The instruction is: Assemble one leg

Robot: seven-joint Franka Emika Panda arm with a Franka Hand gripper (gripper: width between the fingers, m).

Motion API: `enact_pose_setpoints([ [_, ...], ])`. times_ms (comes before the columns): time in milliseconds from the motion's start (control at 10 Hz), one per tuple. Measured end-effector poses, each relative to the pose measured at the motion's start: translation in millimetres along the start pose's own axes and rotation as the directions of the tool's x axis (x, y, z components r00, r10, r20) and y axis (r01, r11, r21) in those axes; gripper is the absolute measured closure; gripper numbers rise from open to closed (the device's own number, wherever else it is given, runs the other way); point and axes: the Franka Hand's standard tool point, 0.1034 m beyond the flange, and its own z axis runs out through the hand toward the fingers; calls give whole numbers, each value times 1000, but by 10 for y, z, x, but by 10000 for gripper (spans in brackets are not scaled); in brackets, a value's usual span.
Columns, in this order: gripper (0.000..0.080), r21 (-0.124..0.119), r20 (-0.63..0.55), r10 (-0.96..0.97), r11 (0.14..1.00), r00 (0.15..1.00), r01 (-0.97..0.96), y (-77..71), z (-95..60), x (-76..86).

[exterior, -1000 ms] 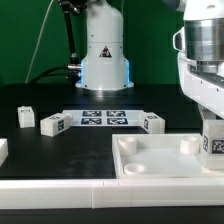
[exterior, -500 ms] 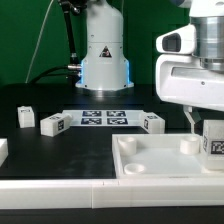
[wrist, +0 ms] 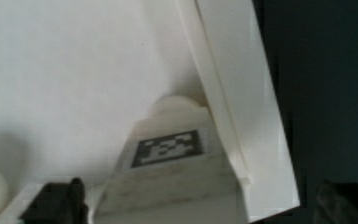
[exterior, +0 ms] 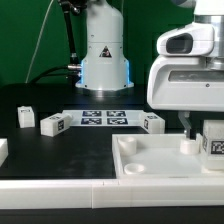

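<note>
A: What sits in the tray-like top (exterior: 150, 172)?

B: Only the leg (exterior: 213, 143). It stands upright inside the raised rim at the exterior view's right edge. In the wrist view its tag (wrist: 172, 148) lies close against the rim wall. The top's own round socket (exterior: 188, 144) rises just beside the leg.

A: And the gripper (wrist: 202, 205)?

B: It is spread wide and grips nothing. The fingertips (wrist: 60, 200) show dark at either side, with the leg and the rim wall between them, untouched.

A: What is outside the top?

B: Three tagged blocks (exterior: 25, 117) (exterior: 53, 124) (exterior: 153, 122) lie loose on the black table (exterior: 60, 160). Two are toward the exterior view's left. The third is just beside the marker board (exterior: 105, 117).
</note>
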Motion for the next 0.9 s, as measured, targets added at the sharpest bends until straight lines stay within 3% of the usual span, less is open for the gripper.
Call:
enact_pose_setpoints([
  [200, 151, 0, 1, -148, 989, 989, 148, 43, 0, 12],
  [400, 151, 0, 1, -169, 986, 986, 169, 39, 0, 10],
  [600, 383, 0, 1, -169, 986, 986, 169, 41, 0, 11],
  [700, 383, 0, 1, -169, 986, 986, 169, 41, 0, 11],
  [800, 509, 0, 1, -163, 987, 987, 163, 40, -1, 11],
  [900, 509, 1, 1, -134, 991, 991, 134, 39, 0, 11],
])
